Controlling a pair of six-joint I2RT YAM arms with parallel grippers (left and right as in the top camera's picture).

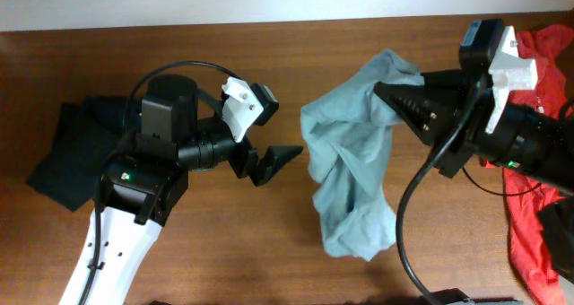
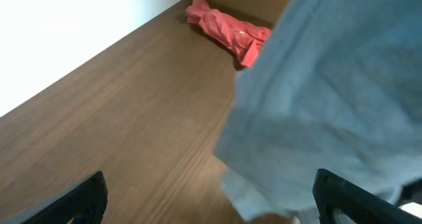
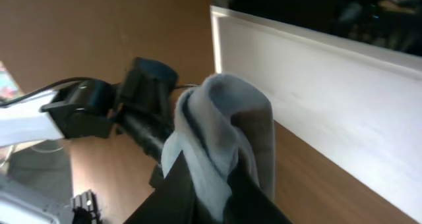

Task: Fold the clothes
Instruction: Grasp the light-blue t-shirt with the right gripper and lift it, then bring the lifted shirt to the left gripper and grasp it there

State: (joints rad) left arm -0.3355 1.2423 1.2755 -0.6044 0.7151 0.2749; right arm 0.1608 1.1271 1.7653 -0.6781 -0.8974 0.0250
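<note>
Just left of the pale grey-blue T-shirt (image 1: 354, 175), pinched at its top by the clamped right tool (image 1: 390, 97) and trailing lengthwise toward the counter's (image 1: 224, 251) near edge, the left tool (image 1: 269, 161) gaped wide, empty.

Overhead looks down; close wrist views share T-shirt (image 2: 330, 85)

You've got a brown wood-grain table top (image 2: 132, 118) under the left claw (image 2: 210, 184) and stretching well ahead of it. To the claw's left, the top ends at a flat white wall panel (image 2: 59, 33). Light falls soft and even across the wood.
</note>
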